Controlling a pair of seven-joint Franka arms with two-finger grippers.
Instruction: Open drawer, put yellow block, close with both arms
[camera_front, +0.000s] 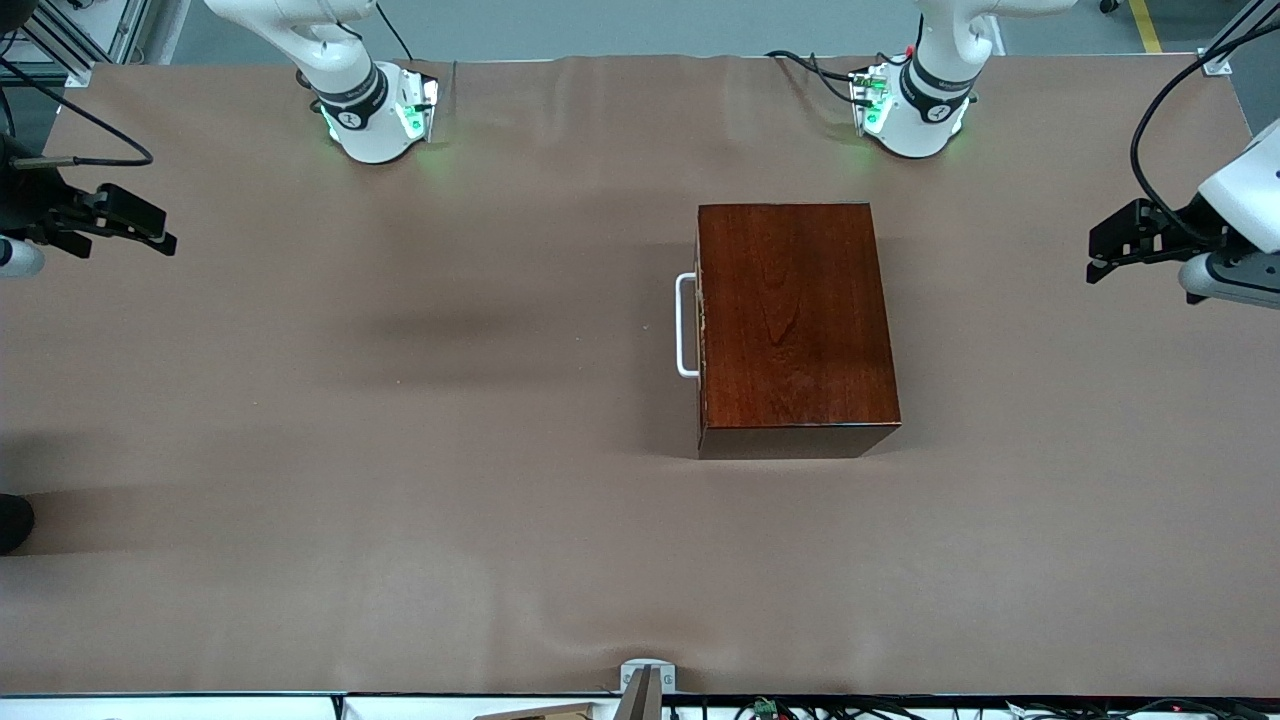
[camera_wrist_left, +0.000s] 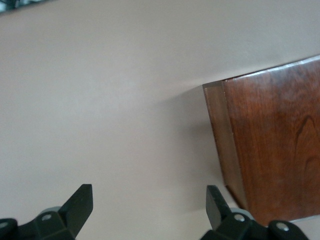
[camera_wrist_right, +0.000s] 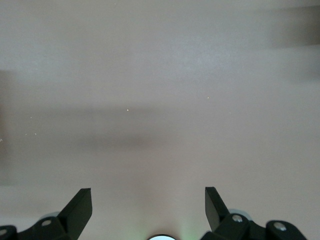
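Observation:
The glossy dark reddish-brown wooden box stands mid-table, toward the left arm's end. Its drawer is pushed fully in, and the white U-shaped handle faces the right arm's end. The yellow block is out of view. My left gripper hangs open over the table's edge at the left arm's end, with nothing between its fingers. In the left wrist view the left gripper points at bare table beside a corner of the box. My right gripper is open and empty over the right arm's end; the right gripper sees only table.
A brown cover spreads over the whole table. The two arm bases glow green along the edge farthest from the front camera. A small grey bracket sits at the nearest edge. A dark object pokes in at the right arm's end.

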